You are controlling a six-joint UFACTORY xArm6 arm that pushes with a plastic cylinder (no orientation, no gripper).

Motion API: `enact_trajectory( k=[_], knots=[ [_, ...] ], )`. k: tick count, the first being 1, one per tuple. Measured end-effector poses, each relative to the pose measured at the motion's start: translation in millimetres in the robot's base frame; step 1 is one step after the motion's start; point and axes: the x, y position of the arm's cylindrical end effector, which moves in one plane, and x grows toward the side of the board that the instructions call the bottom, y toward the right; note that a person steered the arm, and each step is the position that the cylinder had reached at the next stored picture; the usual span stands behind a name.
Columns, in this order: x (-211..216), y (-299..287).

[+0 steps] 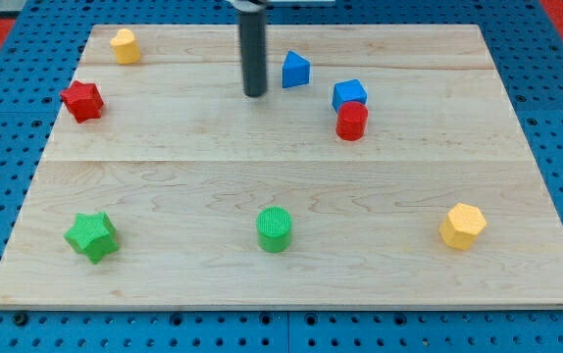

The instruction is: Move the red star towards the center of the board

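The rod (253,49) is cut off by the far edge of the frame, so only its lower length shows; the arm above it is out of sight. My tip (253,94) shows, just left of the blue triangular block (295,71). The red cylinder (351,122) stands in front of the blue cube (349,94) and hides that cube's near lower face; the 2 touch. The perforated blue surface (556,98) around the counter (262,196) runs out of frame on all 4 sides.
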Motion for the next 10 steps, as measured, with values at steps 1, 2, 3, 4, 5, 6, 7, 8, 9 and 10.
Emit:
enact_trajectory(
  k=[1,2,3,4,5,6,7,8,9,10],
  knots=[
    [-61.4,3.5],
    [-58.8,58.4],
    [31.3,74.9],
    [46.3,30.6],
    [61.3,-55.8],
    [124.9,-99.9],
    [114.9,-219.4],
    [97.0,-246.2],
    [64.6,-246.8],
    [42.2,-211.4]
  ],
)
